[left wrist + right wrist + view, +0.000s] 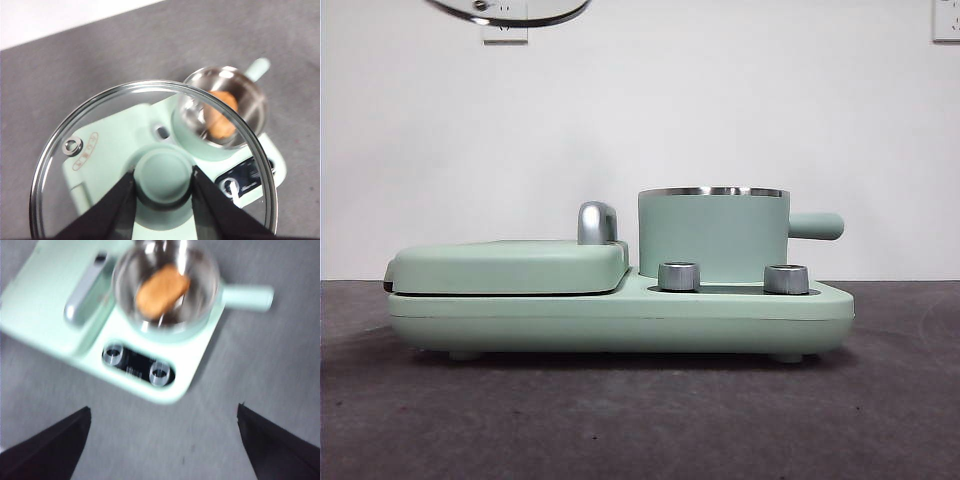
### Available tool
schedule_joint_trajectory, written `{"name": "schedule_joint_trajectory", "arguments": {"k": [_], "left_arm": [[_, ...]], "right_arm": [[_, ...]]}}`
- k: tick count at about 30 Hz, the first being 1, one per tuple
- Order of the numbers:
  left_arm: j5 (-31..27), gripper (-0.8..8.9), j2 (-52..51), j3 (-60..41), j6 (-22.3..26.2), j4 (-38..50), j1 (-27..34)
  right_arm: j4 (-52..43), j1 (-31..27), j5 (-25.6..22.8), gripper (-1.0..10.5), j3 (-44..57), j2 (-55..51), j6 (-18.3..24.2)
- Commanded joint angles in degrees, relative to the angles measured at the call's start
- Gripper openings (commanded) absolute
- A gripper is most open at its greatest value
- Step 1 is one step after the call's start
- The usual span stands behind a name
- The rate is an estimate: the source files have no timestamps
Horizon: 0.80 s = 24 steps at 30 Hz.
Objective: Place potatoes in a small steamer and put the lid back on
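The mint-green small steamer (713,233) stands on the right of the green cooker base, uncovered, its side handle pointing right. The orange-brown potato (162,291) lies inside it, also seen in the left wrist view (221,115). My left gripper (163,178) is shut on the green knob of the clear-glass lid (90,145) and holds it high above the cooker's left part; the lid's rim (510,14) shows at the top of the front view. My right gripper (162,440) is open and empty, high above the table in front of the cooker.
The flat mint-green griddle cover (510,265) with a chrome handle (597,222) fills the cooker's left half. Two steel knobs (679,276) sit on the base (620,322) in front of the steamer. Grey table surface lies all around; a white wall stands behind.
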<state>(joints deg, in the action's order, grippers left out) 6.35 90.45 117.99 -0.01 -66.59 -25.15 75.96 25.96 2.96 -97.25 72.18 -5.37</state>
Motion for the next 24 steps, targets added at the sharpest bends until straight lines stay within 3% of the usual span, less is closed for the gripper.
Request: {"name": "schedule_joint_trajectory", "arguments": {"k": [1,11,17,24], "left_arm": [[0.3,0.22,0.9,1.4,-1.1,2.8,-2.2],[0.3,0.22,7.7,1.4,-2.4,7.9,-10.1],[0.2,0.2,15.1,1.4,-3.9,15.6,-13.9],[-3.4,0.17,22.4,1.4,-4.2,24.8,-15.9]], "right_arm": [[-5.0,0.9,0.0,4.7,9.4,-8.5,-0.3],[-10.3,1.9,0.0,4.7,35.0,-36.2,-10.1],[-9.7,1.9,0.0,4.7,40.8,-46.6,-12.9],[-9.9,1.9,0.0,4.7,42.0,-49.2,-13.0]]}}
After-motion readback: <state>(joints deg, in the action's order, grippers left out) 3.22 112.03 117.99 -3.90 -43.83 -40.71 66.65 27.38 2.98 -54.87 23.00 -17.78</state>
